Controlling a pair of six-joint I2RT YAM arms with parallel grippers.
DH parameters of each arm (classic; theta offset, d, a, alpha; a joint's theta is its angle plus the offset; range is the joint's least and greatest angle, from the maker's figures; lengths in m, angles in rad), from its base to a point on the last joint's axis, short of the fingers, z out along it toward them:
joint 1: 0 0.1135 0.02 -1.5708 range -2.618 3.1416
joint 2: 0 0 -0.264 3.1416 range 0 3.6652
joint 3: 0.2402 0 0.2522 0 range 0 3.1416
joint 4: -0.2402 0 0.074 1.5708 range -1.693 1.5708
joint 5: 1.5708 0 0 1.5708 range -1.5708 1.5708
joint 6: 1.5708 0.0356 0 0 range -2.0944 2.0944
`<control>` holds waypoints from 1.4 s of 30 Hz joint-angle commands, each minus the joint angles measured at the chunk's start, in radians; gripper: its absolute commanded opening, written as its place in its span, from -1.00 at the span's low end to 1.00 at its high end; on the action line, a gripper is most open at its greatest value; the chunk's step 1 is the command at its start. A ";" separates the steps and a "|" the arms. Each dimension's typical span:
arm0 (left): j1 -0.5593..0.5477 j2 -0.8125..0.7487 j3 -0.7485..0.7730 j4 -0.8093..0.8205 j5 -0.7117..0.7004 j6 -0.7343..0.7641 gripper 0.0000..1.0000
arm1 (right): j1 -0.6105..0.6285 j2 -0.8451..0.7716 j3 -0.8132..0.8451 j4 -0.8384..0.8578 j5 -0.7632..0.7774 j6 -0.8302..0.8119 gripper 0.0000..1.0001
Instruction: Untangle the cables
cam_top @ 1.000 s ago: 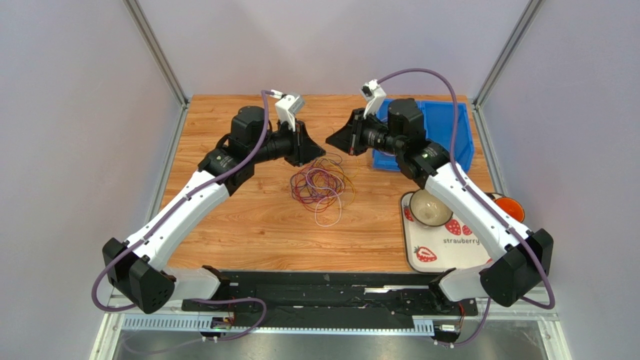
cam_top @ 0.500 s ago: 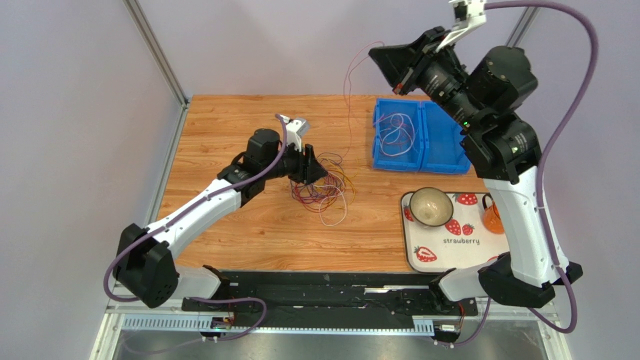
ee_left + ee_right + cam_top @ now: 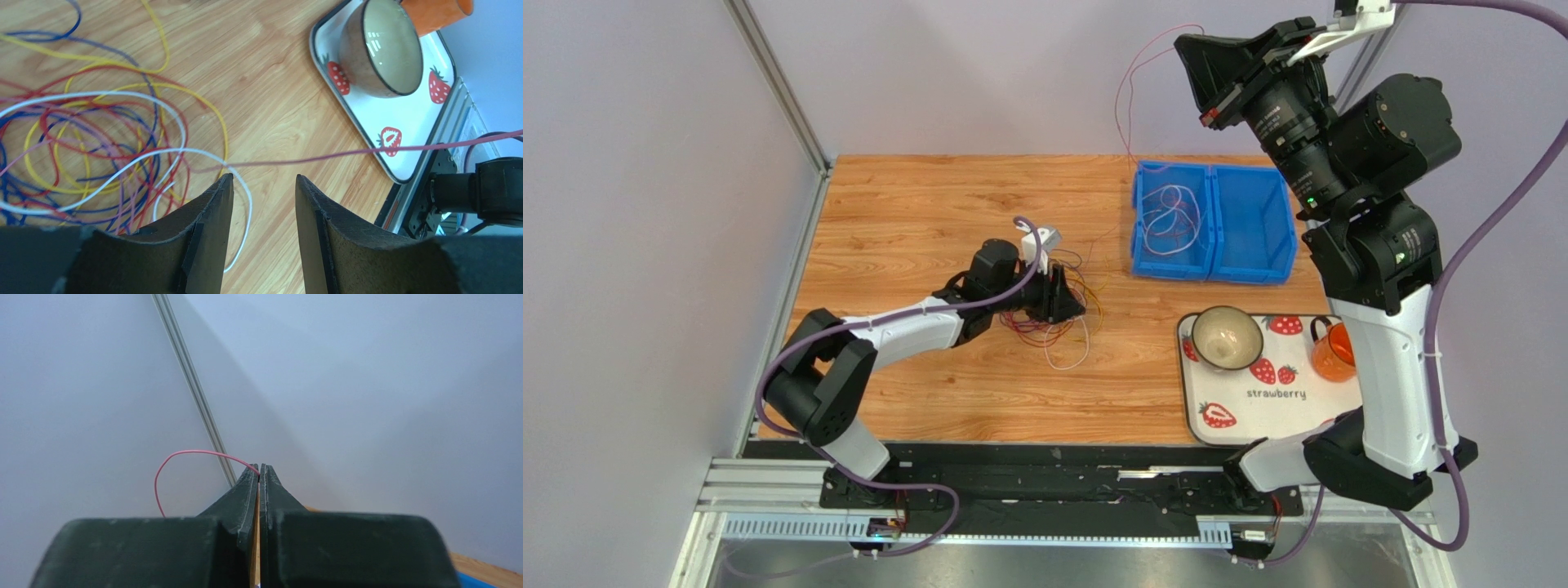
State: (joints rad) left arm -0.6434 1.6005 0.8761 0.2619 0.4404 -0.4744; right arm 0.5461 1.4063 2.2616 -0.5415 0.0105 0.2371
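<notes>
The cables (image 3: pixel 1053 321) lie in a loose pile of red, purple, yellow, blue and white loops at the middle of the table. My left gripper (image 3: pixel 1064 300) is low over the pile's right side, open and empty. In the left wrist view its jaws (image 3: pixel 263 177) stand apart beside the loops (image 3: pixel 92 147), and a pink strand (image 3: pixel 344 157) runs taut across the wood. My right gripper (image 3: pixel 1195 55) is raised high at the back, shut on a thin pink cable (image 3: pixel 1119 104) that hangs down toward the table. The right wrist view shows that cable (image 3: pixel 184 453) pinched at the closed tips (image 3: pixel 259 471).
A blue two-compartment bin (image 3: pixel 1257 233) at the back right holds a few pale cables (image 3: pixel 1167 221) in its left half. A strawberry tray (image 3: pixel 1259 398) at the front right carries a bowl (image 3: pixel 1226 337) and an orange cup (image 3: pixel 1333 353).
My right arm has risen and swung to the right, pulling the pink cable up from the pile. My left arm has moved right and down onto the pile.
</notes>
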 commanded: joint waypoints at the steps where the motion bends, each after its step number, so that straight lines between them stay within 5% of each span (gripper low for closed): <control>1: -0.048 -0.040 0.014 0.114 -0.073 0.042 0.01 | -0.005 -0.023 -0.048 0.040 0.037 -0.024 -1.00; 9: -0.094 -0.031 0.049 0.071 -0.275 0.085 -0.06 | -0.005 -0.038 -0.069 0.038 0.025 -0.028 -1.00; 20: -0.176 -0.172 -0.032 0.002 -0.439 0.207 0.10 | -0.005 -0.061 -0.091 0.026 0.059 -0.036 -1.00; 32: -0.219 -0.215 -0.189 0.198 -0.532 0.272 0.18 | -0.008 -0.063 -0.145 0.044 0.074 -0.019 -1.00; 42: -0.219 -0.214 -0.219 0.229 -0.638 0.250 0.08 | -0.005 -0.222 -0.687 0.066 0.209 0.085 -1.00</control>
State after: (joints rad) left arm -0.8566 1.4075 0.6735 0.4259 -0.1398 -0.2325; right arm 0.5419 1.2396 1.7580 -0.4797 0.1207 0.2546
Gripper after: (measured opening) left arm 0.552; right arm 0.008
